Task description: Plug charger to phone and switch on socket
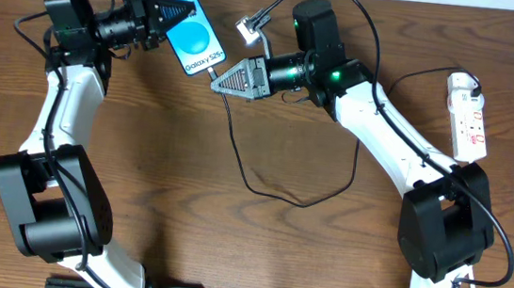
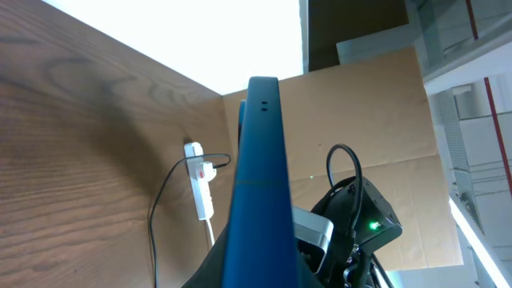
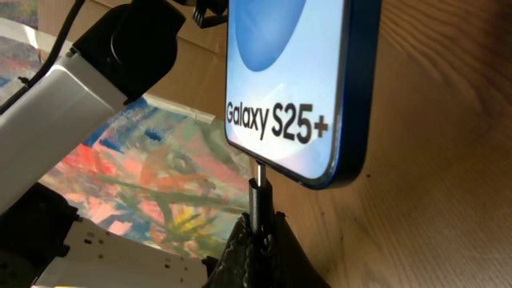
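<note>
The left gripper point(image 1: 159, 14) clamps the glossy, round-cornered phone point(image 1: 192, 36) above the wood-grain table point(image 1: 228, 245), while the right gripper point(image 1: 216, 80) pinches the thin black charger point(image 1: 276, 196), its metal tip meeting the phone's lower edge; the white plastic socket point(image 1: 468, 117) lies well to the right of that gripper.

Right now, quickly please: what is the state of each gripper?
Left gripper: closed, holding the phone.
Right gripper: closed on the charger tip, at the phone's bottom edge.

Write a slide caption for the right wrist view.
Right gripper holds the charger tip up to the bottom edge of the phone.
</note>
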Motion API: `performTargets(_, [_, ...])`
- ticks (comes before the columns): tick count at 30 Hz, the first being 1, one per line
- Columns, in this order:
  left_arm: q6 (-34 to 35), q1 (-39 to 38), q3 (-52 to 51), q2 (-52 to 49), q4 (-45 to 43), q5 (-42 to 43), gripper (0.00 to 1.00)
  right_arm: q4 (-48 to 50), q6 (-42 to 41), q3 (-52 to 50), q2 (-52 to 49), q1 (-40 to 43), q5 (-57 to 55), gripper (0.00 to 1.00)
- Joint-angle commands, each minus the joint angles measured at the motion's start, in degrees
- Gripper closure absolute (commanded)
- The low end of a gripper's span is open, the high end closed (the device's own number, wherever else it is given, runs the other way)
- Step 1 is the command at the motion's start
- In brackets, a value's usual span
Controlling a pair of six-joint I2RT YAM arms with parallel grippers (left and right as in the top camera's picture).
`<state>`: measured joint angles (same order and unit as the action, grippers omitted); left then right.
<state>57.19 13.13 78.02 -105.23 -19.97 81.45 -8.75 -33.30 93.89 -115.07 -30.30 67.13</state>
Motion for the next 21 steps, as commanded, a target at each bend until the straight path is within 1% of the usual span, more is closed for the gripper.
performTargets(1, [-0.3, -0.6, -0.1, 0.8, -0.3, 4.3, 0.92, 1.7, -0.6, 0.4, -0.4, 0.2, -2.5, 0.99])
performTargets(4, [-0.3, -0.6, -0.1, 0.8, -0.3, 4.3, 0.92, 1.7, -1.0, 0.3, -0.4, 0.2, -2.2, 0.99])
performTargets(8, [-0.4, -0.3, -0.1, 0.8, -0.3, 4.3, 0.93, 1.1, 0.2, 0.3, -0.3, 1.0, 1.6, 0.99])
performTargets(10, [-0.3, 0.1, -0.1, 0.8, -0.3, 4.2, 0.93, -2.3, 1.7, 0.3, -0.3, 2.0, 1.7, 0.99])
performTargets(11, [-0.3, 0.4, -0.1, 0.8, -0.3, 4.2, 0.93, -5.9, 3.8, 0.3, -0.3, 2.8, 0.8, 0.99])
performTargets(13, [-0.3, 0.9, -0.1, 0.8, -0.3, 4.2, 0.93, -14.8, 8.7, 0.2, -0.3, 4.2, -3.3, 0.99])
performTargets(14, [-0.3, 1.1, -0.1, 0.8, -0.3, 4.2, 0.93, -20.3, 11.8, 0.2, -0.3, 4.9, -7.0, 0.99])
performTargets(16, [-0.3, 1.1, -0.1, 0.8, -0.3, 4.2, 0.93, -27.9, 15.5, -0.1, -0.4, 5.7, -14.5, 0.99])
performTargets(18, [-0.4, 1.1, -0.1, 0.8, -0.3, 4.2, 0.92, -31.4, 17.6, -0.8, -0.4, 5.9, -20.6, 0.99])
performTargets(21, [-0.3, 1.1, -0.1, 0.8, -0.3, 3.6, 0.93, -34.1, 17.4, -1.7, -0.4, 5.6, -32.0, 0.99])
